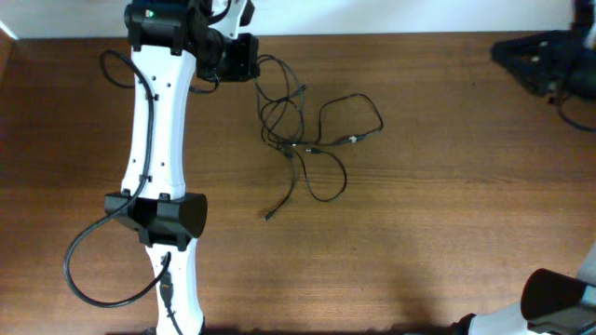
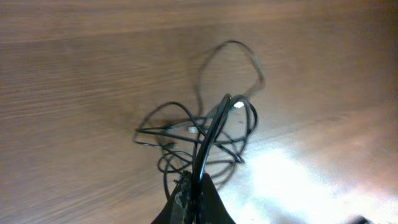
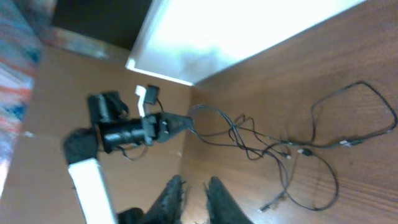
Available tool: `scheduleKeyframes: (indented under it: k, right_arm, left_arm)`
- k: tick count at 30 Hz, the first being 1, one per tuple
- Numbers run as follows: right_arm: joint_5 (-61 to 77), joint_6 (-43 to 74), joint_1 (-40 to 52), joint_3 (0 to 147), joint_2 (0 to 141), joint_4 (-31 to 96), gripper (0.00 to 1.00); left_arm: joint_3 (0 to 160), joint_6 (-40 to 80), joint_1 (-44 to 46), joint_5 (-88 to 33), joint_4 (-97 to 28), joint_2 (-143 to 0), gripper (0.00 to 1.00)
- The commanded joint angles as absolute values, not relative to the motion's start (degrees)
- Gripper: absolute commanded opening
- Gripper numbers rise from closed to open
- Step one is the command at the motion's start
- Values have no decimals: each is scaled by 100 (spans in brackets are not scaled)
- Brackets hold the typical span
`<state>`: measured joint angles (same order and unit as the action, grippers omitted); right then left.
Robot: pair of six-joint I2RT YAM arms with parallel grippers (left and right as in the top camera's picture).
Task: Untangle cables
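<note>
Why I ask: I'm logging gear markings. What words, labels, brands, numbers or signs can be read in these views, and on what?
No text can be read in any view.
cables: no print shows; the cords and plugs are too thin to tell.
left arm: plain white shell, no lettering.
green light: a lamp on that arm, not a sign.
table: wood grain only.

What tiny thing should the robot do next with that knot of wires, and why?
Probably bring the right end effector over to the outer loop. The left end effector pinches one strand of the cables, while the right one hangs empty, far from the knot; pulling apart likely needs two holds.
</note>
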<state>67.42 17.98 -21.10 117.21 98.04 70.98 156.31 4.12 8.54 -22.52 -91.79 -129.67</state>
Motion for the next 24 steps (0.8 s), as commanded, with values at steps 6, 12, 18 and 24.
scheduleKeyframes:
  k: [6, 12, 18, 24]
  right_arm:
    - [3242, 2014, 928, 11764, 9911, 7223, 58]
    - [2309, 3409, 1942, 11764, 11139, 6114, 53]
    - [2193, 3811, 2104, 11762, 11539, 5802, 50]
    - [2165, 4252, 2178, 11756, 11948, 5203, 31]
  left_arm:
    - [15928, 47, 696, -6707, -8488, -12949, 0]
    - [16151, 1009, 1153, -3076, -8785, -12943, 0]
    - [16151, 1028, 1306, -2757, -8772, -12943, 0]
    - [16151, 1026, 1363, -2755, -8796, -12943, 0]
